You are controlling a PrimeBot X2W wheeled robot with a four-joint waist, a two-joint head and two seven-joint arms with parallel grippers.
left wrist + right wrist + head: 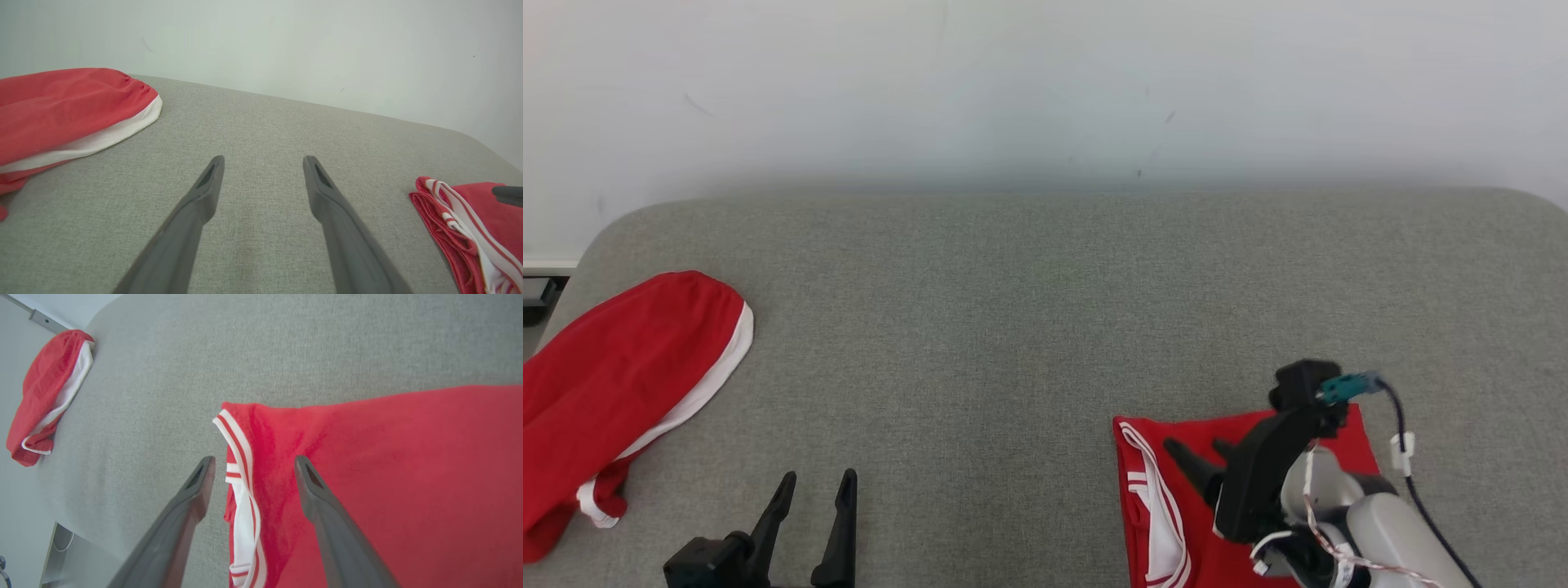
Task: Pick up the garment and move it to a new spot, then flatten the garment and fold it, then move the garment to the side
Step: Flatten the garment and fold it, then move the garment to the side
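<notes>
one folded garment [388, 457] (red) lies on grey table [1045, 310].

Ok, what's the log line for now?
folded red garment: lying at right | right claw: open over its striped edge | left claw: open, empty | other red garment: far left

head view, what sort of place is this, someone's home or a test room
Probably a robot test room rather than a home: a grey fabric-covered table with rounded corners stands against a bare white wall, holding a folded red garment with white stripes and a loose red garment with a white band.
</notes>
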